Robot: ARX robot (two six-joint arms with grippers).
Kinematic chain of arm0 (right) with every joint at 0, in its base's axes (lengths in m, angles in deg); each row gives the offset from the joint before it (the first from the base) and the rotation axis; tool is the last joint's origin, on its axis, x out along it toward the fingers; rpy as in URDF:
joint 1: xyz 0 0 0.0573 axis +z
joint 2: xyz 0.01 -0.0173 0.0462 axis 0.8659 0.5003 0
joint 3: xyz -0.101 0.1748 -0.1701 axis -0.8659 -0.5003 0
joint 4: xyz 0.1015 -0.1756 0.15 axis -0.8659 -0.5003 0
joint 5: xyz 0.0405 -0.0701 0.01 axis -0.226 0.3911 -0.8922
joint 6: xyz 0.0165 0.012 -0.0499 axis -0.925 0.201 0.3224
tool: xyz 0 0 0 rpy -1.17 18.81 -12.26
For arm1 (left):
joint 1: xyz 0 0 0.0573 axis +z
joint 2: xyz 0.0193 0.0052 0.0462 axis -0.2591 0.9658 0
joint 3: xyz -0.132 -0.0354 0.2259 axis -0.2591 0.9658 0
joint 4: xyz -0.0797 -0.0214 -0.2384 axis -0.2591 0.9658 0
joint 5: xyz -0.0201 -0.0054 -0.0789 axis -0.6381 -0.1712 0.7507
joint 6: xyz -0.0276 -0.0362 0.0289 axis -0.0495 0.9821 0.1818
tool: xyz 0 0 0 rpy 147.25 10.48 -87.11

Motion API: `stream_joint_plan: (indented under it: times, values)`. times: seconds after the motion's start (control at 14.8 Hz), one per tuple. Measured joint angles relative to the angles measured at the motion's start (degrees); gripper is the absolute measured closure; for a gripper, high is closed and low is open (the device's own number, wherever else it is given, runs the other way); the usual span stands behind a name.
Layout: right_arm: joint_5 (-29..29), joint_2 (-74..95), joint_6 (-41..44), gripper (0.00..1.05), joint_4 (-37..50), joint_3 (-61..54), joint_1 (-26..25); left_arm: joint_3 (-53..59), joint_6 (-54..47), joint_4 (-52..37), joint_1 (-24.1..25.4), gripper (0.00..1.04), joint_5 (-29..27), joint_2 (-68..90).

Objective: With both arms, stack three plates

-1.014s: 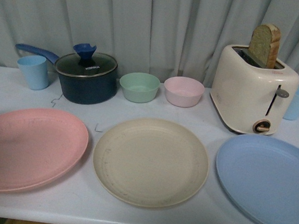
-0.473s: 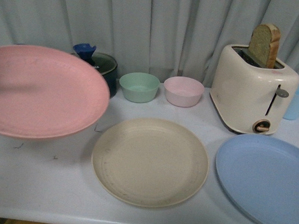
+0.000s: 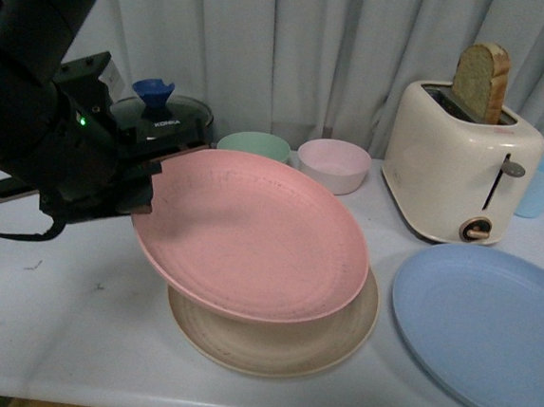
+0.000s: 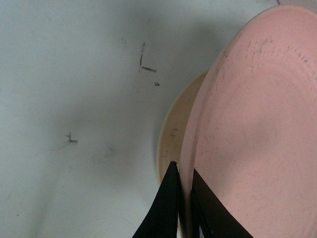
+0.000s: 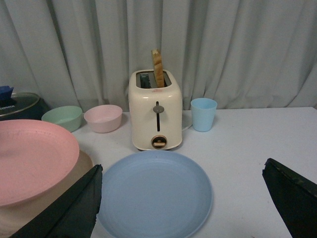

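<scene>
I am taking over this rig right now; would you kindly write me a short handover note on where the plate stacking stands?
Left tool: shut on the rim of the pink plate, holding it tilted over the beige plate. I cannot tell whether the two touch.
Right tool: open and empty, facing the blue plate.
The beige and blue plates lie flat on the table, apart from each other.
Done: pink is in the air over beige.
Left: set pink down on beige and release it, then add blue on top.
</scene>
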Motion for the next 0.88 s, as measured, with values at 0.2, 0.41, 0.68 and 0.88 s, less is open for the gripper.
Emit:
stream_joint_plan:
  times: [0.2, 0.41, 0.68, 0.88]
  values:
    - [0.0, 0.0, 0.0, 0.06, 0.0, 0.0, 0.0, -1.1, 2.2, -2.1, -2.0, 1.02, -0.9, 4.1]
    - [0.0, 0.0, 0.0, 0.06, 0.0, 0.0, 0.0, -1.2, 2.8, -3.6, -2.7, 1.02, -2.7, 8.0]
    - [0.0, 0.0, 0.0, 0.06, 0.0, 0.0, 0.0, -1.1, 4.0, -5.6, -3.3, 0.67, -1.5, 9.3]
    - [0.0, 0.0, 0.0, 0.06, 0.0, 0.0, 0.0, 4.9, -2.1, -12.0, -3.7, 0.29, -1.4, -3.3]
